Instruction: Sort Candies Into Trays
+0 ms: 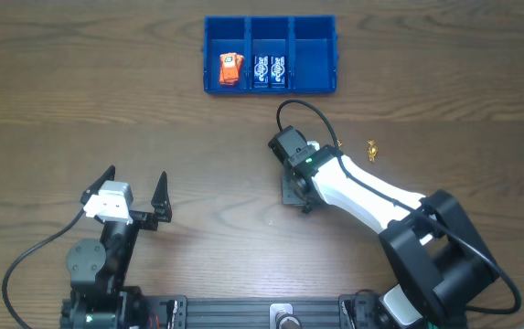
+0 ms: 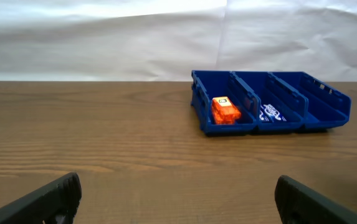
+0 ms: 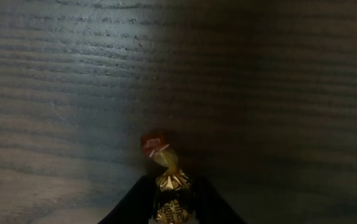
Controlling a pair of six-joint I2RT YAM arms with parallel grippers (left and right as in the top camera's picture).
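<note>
Lower left of the top view, the left gripper [image 1: 135, 176] sits back near its own base with its fingers spread wide and nothing between them. It looks parked out of the way, so the other arm has the middle of the table [image 1: 60, 128] to itself. From its wrist view the same gripper [image 2: 178, 202] faces the tray across bare wood, well apart from it.

Upper centre of the top view, the blue tray [image 1: 271, 19] lies well up the table from both arms. It has three compartments side by side. The left one holds two overlapping orange candies [image 1: 230, 69]. The middle one holds two blue-wrapped candies [image 1: 270, 70] lying next to each other. The right one shows no candy, so it is probably meant for the gold kind.

Just right of centre, the right gripper [image 1: 295, 194] is down low over the wood. In its wrist view the right gripper [image 3: 173, 208] is pinched on a gold candy [image 3: 167, 179] by its lower part, with the reddish twisted end poking out ahead of the fingers. I cannot tell whether the candy is clear of the wood. A low, narrow pinch like this suits a small wrapped piece, which could otherwise slip out sideways.

Further right, a second gold candy [image 1: 371, 146] lies loose on the table, not yet sorted.
</note>
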